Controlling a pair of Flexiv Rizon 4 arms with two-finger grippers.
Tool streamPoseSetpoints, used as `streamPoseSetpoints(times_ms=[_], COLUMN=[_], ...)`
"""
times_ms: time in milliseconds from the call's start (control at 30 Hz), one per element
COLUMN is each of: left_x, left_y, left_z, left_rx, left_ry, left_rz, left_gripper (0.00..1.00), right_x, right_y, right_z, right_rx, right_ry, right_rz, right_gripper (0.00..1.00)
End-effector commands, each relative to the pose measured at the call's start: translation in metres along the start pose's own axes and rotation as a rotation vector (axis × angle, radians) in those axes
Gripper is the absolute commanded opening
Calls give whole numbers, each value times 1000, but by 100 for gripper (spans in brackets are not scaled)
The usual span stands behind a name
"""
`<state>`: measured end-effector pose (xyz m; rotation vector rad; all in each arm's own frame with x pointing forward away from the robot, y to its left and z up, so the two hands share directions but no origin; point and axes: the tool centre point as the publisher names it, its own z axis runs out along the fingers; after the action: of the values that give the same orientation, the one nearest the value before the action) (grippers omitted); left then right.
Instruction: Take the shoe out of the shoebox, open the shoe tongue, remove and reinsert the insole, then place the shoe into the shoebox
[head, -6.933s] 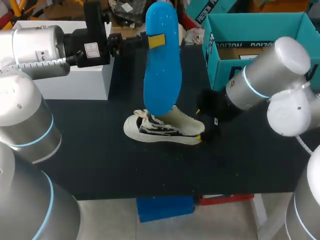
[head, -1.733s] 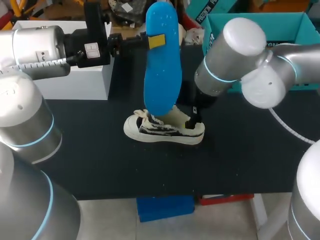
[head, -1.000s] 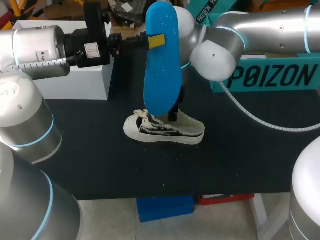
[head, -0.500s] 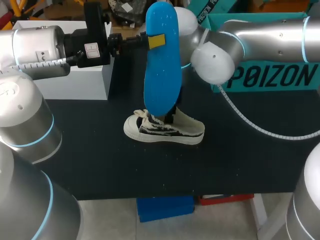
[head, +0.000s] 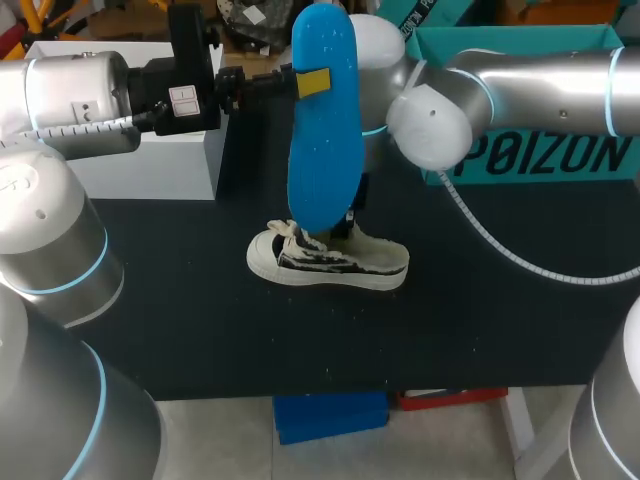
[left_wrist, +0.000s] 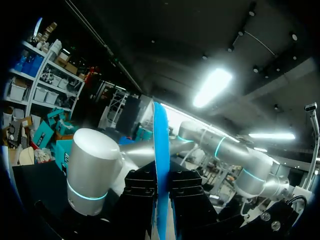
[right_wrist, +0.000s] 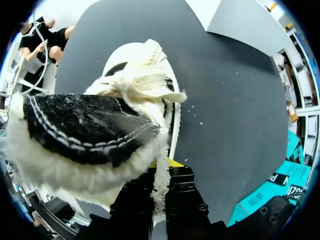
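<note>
My left gripper (head: 296, 82) holds the blue insole (head: 322, 120) upright above the shoe and is shut on its edge. In the left wrist view the insole (left_wrist: 161, 150) stands edge-on between the black fingers of that gripper (left_wrist: 161, 182). The cream and black shoe (head: 330, 262) lies on its sole on the black table (head: 200, 320). My right arm comes in behind the insole, its gripper (head: 350, 218) down at the shoe's opening. In the right wrist view this gripper (right_wrist: 160, 167) is shut on the fleecy edge of the shoe's far side. The laces (right_wrist: 145, 80) lie beyond it.
The teal shoebox (head: 520, 42) stands open at the back right, partly behind my right arm. A white box (head: 150, 160) sits at the back left under my left arm. Bare black table lies in front of the shoe.
My right gripper's fingers have closed on the rim of the shoe's far side after settling at the shoe's opening. The left arm and the insole have stayed still.
</note>
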<state>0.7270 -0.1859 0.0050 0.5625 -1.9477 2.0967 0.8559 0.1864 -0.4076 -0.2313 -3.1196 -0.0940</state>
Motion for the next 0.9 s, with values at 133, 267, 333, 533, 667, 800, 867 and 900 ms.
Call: streamPoseSetpoints(times_ms=[133, 267, 333, 533, 667, 800, 867, 900], left_x=[1, 1, 1, 1, 1, 1, 1, 1], left_y=[0, 0, 0, 0, 0, 0, 0, 0], left_z=[0, 0, 0, 0, 0, 0, 0, 0], left_rx=[-4, -4, -4, -4, -4, -4, -4, -4], left_ry=[-3, -3, -3, -3, -3, -3, -3, -3], left_rz=[-1, -1, -1, -1, -1, -1, -1, -1], left_gripper=[0, 0, 0, 0, 0, 0, 0, 0], right_x=[2, 2, 2, 2, 4, -1, -4, -6], right_y=[1, 1, 1, 1, 3, 4, 4, 4], right_z=[3, 3, 3, 3, -28, -62, -74, -78], right_rx=[2, 2, 2, 2, -21, 83, 155, 186], right_ry=[0, 0, 0, 0, -22, -142, -163, -175], right_rz=[-1, -1, -1, -1, -6, 112, 215, 284], right_gripper=[0, 0, 0, 0, 0, 0, 0, 0])
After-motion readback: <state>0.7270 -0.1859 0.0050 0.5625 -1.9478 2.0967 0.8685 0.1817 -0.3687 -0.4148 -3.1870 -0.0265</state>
